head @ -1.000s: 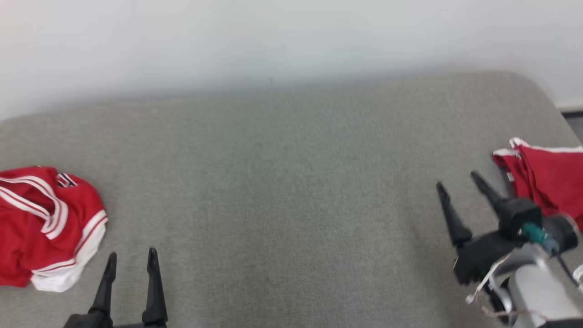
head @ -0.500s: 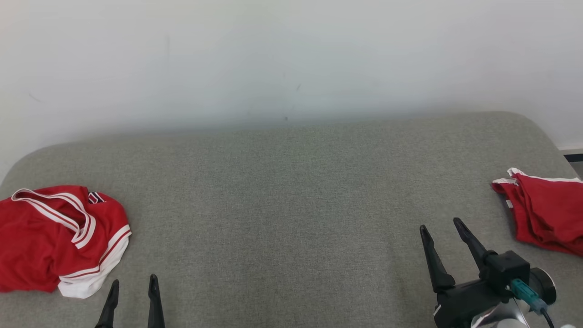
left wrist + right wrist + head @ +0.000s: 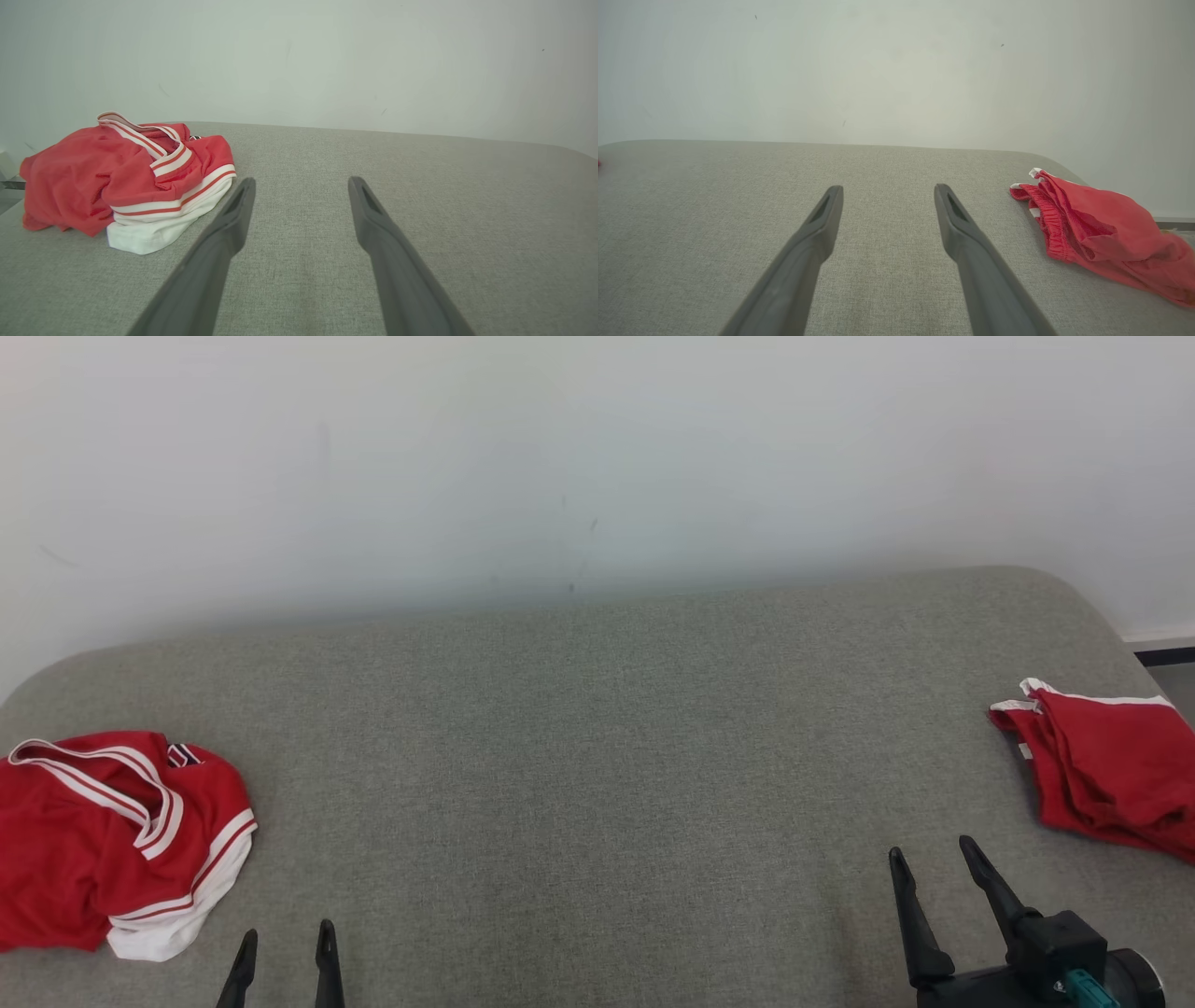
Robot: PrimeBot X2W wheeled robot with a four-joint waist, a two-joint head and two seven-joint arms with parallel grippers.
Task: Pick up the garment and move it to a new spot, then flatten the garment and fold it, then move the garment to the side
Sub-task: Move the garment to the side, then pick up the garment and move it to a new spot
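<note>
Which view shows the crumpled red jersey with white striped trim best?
Left wrist view: the crumpled red jersey with white striped trim lies whole there, collar and hem plain. The head view crops it at the left edge; the right wrist view catches a red sliver at most.

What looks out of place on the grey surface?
The red-and-white garment lies crumpled at the left end of the grey surface; the red garment at the right end lies loosely folded. Nothing spilled or damaged.
</note>
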